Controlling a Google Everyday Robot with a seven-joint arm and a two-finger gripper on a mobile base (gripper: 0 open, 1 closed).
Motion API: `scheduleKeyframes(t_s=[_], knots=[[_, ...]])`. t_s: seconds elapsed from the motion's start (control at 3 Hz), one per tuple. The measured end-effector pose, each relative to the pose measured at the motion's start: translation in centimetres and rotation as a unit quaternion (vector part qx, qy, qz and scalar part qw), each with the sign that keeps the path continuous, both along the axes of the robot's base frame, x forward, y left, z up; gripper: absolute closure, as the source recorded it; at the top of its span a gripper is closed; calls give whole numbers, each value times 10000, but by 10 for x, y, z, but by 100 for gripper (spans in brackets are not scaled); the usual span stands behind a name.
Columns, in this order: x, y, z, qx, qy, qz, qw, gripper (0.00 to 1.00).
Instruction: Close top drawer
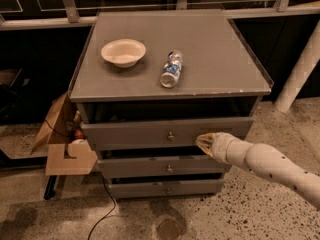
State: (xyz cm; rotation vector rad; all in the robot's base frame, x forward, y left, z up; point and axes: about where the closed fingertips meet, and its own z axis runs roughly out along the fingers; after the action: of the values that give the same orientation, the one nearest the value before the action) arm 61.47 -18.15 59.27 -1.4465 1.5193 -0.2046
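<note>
The top drawer (150, 133) is a wide grey front panel with a small round metal knob (171, 136) at its centre. It stands well out from the cabinet, with a dark gap above it under the cabinet top. My gripper (204, 141) is at the end of the white arm that comes in from the lower right. Its tip touches the drawer front to the right of the knob.
A white bowl (123, 52) and a metal can (171, 69) lying on its side rest on the cabinet top (225, 59). Two shallower grey drawers (167, 168) sit below. A cardboard box (62, 139) and a cable lie at the cabinet's left. A white post (300, 69) stands at the right.
</note>
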Motion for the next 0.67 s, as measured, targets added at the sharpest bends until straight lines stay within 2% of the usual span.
scheduleKeyframes(t_s=[0.33, 0.67], knots=[[0, 1, -1, -8, 8, 9, 10000, 100], [-10, 5, 0, -107, 369, 110, 9992, 100]])
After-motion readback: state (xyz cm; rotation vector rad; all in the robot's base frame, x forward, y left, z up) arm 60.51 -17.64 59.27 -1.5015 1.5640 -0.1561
